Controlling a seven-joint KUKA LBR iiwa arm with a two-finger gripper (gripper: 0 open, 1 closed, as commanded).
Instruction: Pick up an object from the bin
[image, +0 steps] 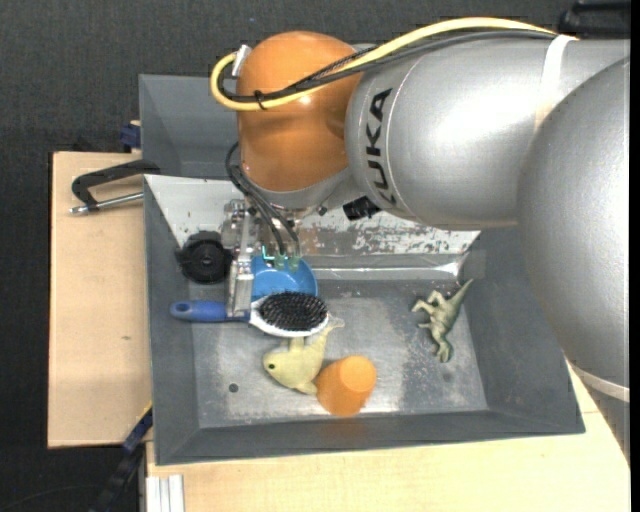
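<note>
My gripper (241, 290) hangs low in the back-left part of the bin, under the orange wrist cover. Right beside it, to its right, sits a round blue thing (270, 280), partly hidden by the gripper's body. Just in front lies a brush (289, 313) with a white oval head, black bristles and a blue handle pointing left. The gripper's tip comes down close to where the handle meets the head. A black round knob-like thing (203, 258) lies to the gripper's left.
A pale yellow soft toy (294, 368) and an orange cone-shaped cup (347, 385) lie near the front wall. A green toy dinosaur (440, 316) lies at the right. The arm covers the bin's back right.
</note>
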